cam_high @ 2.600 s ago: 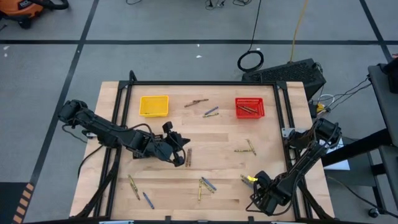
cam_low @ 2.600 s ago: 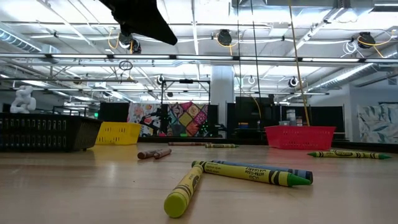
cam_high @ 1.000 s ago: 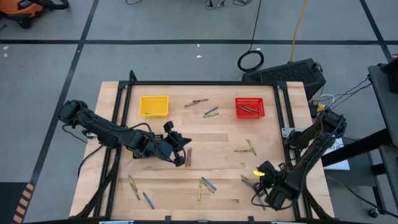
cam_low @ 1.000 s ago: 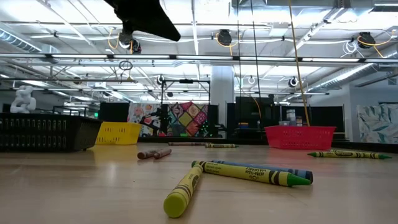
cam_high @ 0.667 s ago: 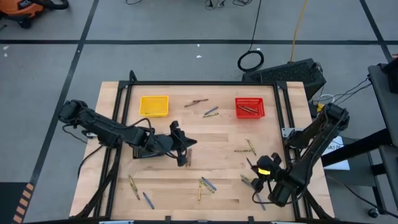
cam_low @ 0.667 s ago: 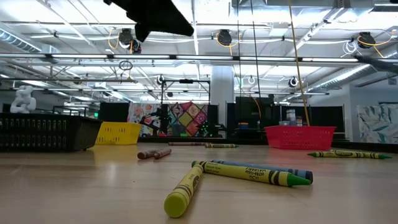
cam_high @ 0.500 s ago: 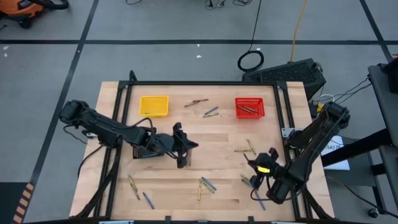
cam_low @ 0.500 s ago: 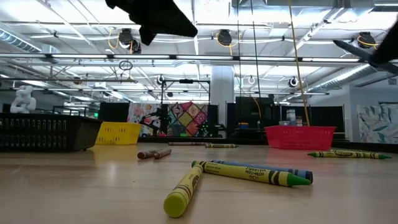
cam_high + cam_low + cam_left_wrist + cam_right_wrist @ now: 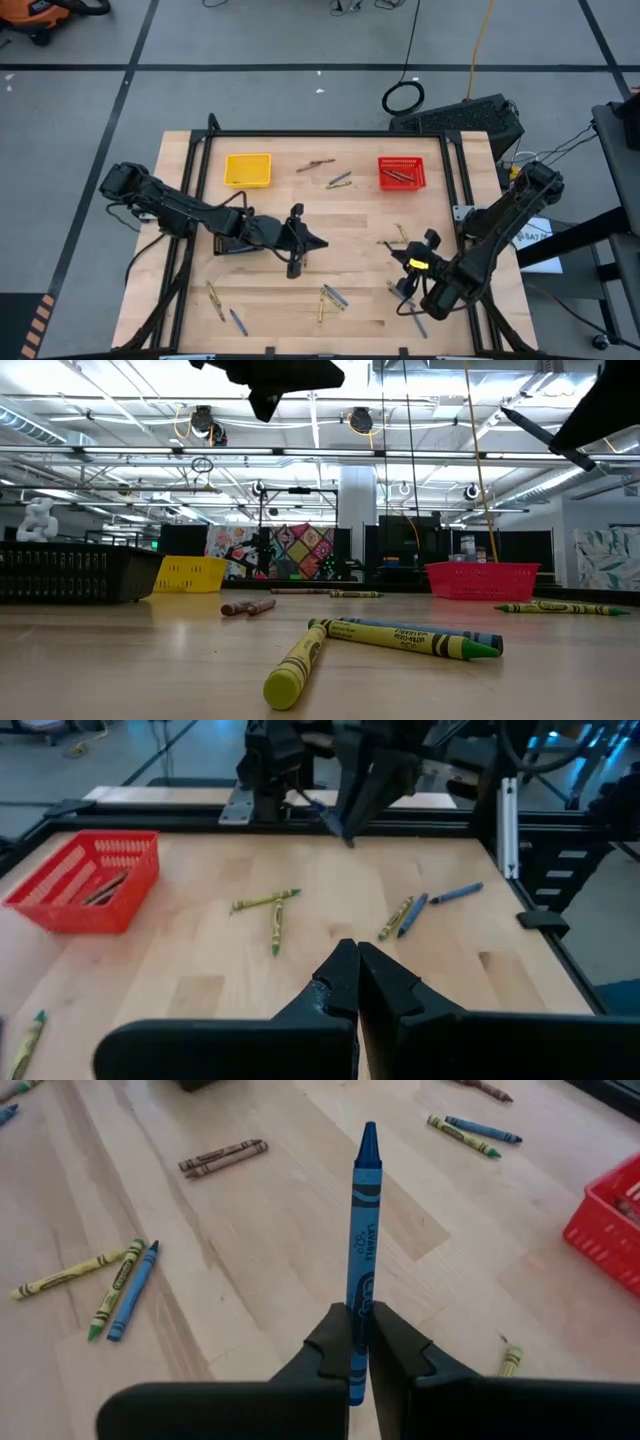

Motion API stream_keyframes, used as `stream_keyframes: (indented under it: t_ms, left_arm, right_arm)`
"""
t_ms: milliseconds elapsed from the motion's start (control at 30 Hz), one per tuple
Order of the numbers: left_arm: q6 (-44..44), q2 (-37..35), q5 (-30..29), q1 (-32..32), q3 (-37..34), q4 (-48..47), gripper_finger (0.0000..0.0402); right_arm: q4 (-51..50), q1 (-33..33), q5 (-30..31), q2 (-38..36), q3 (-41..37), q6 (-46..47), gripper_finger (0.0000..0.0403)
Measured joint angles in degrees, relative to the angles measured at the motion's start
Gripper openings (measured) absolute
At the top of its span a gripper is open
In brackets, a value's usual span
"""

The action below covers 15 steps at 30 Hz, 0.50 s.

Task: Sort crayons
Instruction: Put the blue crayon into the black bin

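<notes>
Two tools face you here: your right tool (image 9: 358, 1342) is clamped on a blue crayon (image 9: 364, 1240), which sticks straight out past the fingertips, lifted above the tabletop (image 9: 360, 225) near its right side. Your left tool (image 9: 356, 972) is closed with nothing in it, its arm stretched high toward the tabletop's middle. Loose crayons (image 9: 329, 297) lie scattered on the wood, and a few rest in the red basket (image 9: 402, 173).
</notes>
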Motion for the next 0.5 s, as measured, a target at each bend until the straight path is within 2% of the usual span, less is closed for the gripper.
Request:
stream_keyframes:
  t_ms: [200, 367, 500]
  left_arm:
    - [1.0, 0.0, 5.4, 0.0, 0.0, 0.1, 0.0041]
    - [0.8, 0.0, 3.4, 0.1, 0.0, 0.3, 0.0088]
    - [-0.1, 0.9, 2.8, 0.7, 0.0, 5.4, 0.0097]
  right_arm:
    - [3.7, -1.4, 0.0, 0.0, 0.0, -4.7, 0.0]
    - [8.3, -2.6, 0.1, 0.0, 0.0, -11.7, 0.0]
    - [15.9, -4.4, 1.8, 0.0, 0.0, -21.4, 0.0]
